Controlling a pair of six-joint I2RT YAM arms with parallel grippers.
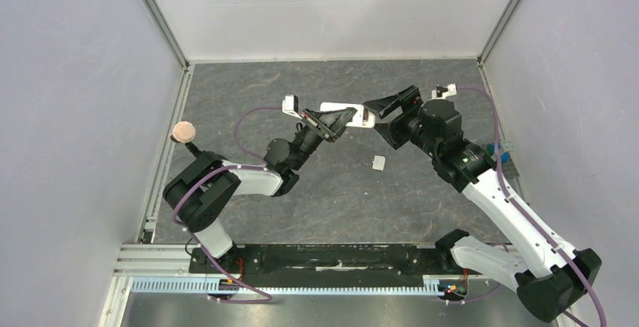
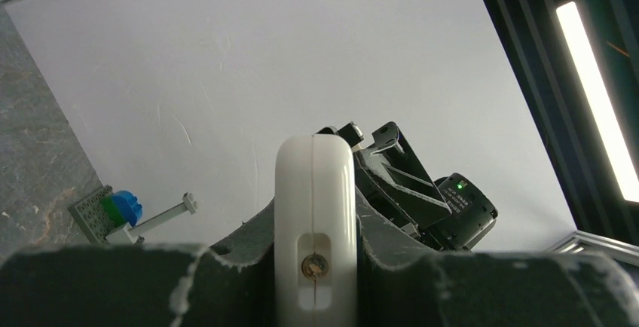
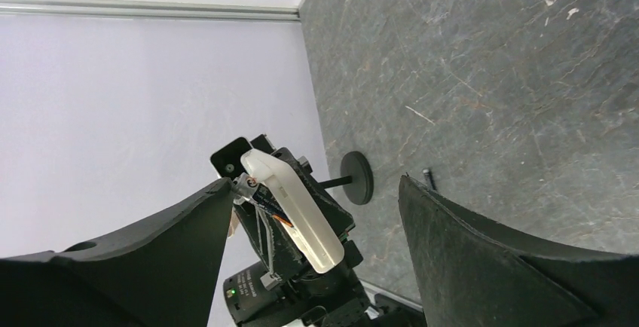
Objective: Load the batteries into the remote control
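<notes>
The left arm rises from its base at the near edge, folds at the elbow and reaches up and to the right. The left end effector [image 1: 339, 121] is clamped almost shut on the remote control [image 1: 348, 114], which it holds in the air above the middle of the desk [image 1: 301, 214]. In the left wrist view the white handset stands edge-on between the two pads. The right arm stretches from its base up and to the left. The right end effector [image 1: 377, 120] gapes wide, with nothing in it, at the remote's right end; whether it touches there I cannot tell.

The desk is dark grey and stone-patterned. On it, left to right, are a pink ball on a stand [image 1: 184, 131], a small white cover piece [image 1: 378, 163] and a blue and green brick [image 2: 120, 208]. Plain pale walls [image 1: 75, 101] enclose three sides.
</notes>
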